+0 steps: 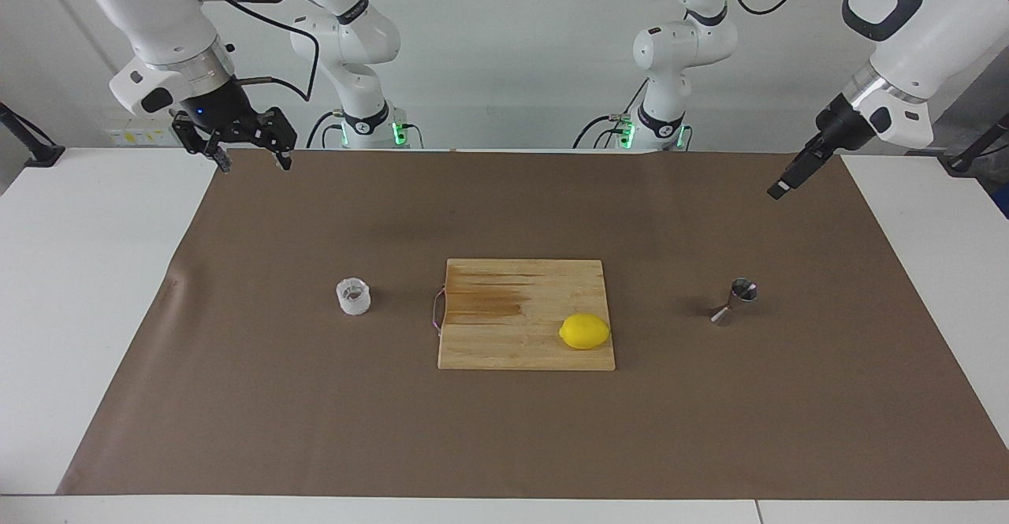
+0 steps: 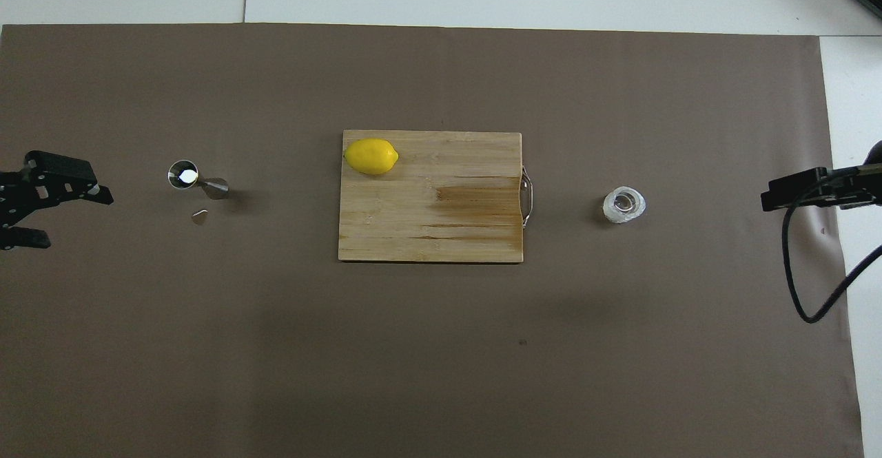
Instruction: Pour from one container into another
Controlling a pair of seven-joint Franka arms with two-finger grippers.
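The translucent ridged cup (image 1: 353, 296) stands on the brown mat toward the right arm's end; it also shows in the overhead view (image 2: 624, 204). The steel hourglass jigger (image 1: 737, 299) stands upright on the mat toward the left arm's end, mouth up (image 2: 185, 174). My right gripper (image 1: 255, 166) is open and empty, raised over the mat's edge at the right arm's end (image 2: 766, 201). My left gripper (image 1: 779, 191) is open and empty, raised over the mat's edge at the left arm's end (image 2: 77, 220). Both are well apart from the cup and jigger.
A wooden cutting board (image 1: 504, 335) with a metal handle lies mid-mat between cup and jigger (image 2: 448, 231). A yellow lemon (image 1: 584, 331) sits on its corner farther from the robots, toward the jigger (image 2: 371, 155). The brown mat (image 1: 504, 445) covers most of the white table.
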